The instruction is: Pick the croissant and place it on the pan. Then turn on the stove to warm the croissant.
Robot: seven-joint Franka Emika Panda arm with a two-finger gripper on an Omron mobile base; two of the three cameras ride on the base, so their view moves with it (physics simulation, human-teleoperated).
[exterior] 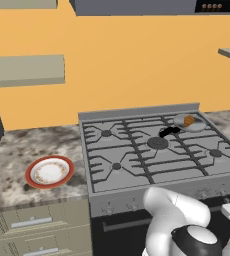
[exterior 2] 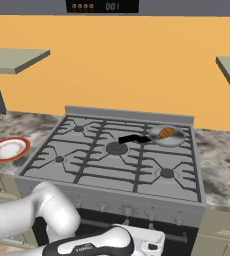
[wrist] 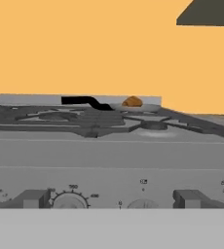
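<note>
**A:** Where's the gripper at? From the hand view it's down low in front of the stove [wrist: 112, 151], looking straight at the control panel, with two dark fingertips [wrist: 32, 198] right at the bottom edge. The fingers are open, they're set well apart.

**B:** Agreed. The knobs look like round grey dials with printed marks around them. I'd guess hard plastic or metal, so pinch across the sides and twist. Probably no give, and possibly a bit slick.

**A:** And the croissant [exterior 2: 165, 133]?

**B:** Already sitting in the pan [exterior 2: 168, 136] on the back right burner. It's a small orange-brown lump, likely light and flaky, so best left alone now. The pan is shallow grey metal with a short black handle [exterior 2: 132, 138] pointing toward the middle of the stove.

**A:** The grates are dark and ridged, and the counter [exterior: 17, 160] is speckled stone. There's a red-rimmed plate [exterior: 49, 172] off to the left.
</note>
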